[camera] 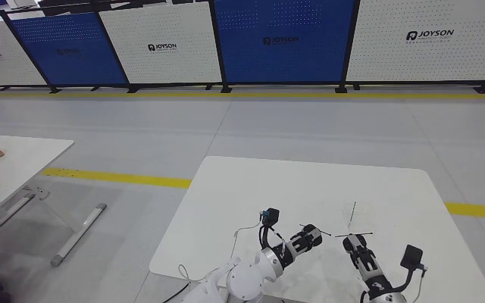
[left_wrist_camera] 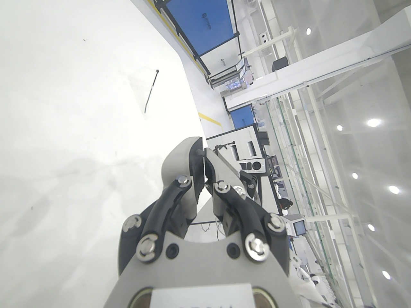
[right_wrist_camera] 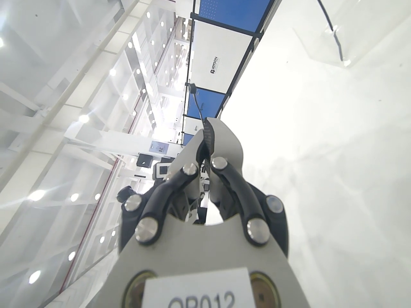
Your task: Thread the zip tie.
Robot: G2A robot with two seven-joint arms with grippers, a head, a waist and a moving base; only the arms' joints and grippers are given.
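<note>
Jaws on both sides are pressed together above the table. The right gripper pinches the zip tie below its head, and the left gripper seemingly nips a second zip tie. The strap looks light, springy and slick, so grip near the ends.

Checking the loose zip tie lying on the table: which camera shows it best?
The right wrist view: the loose zip tie is largest there, head and strap distinct. The left wrist view shows it smaller, the top view as a thin line.
</note>
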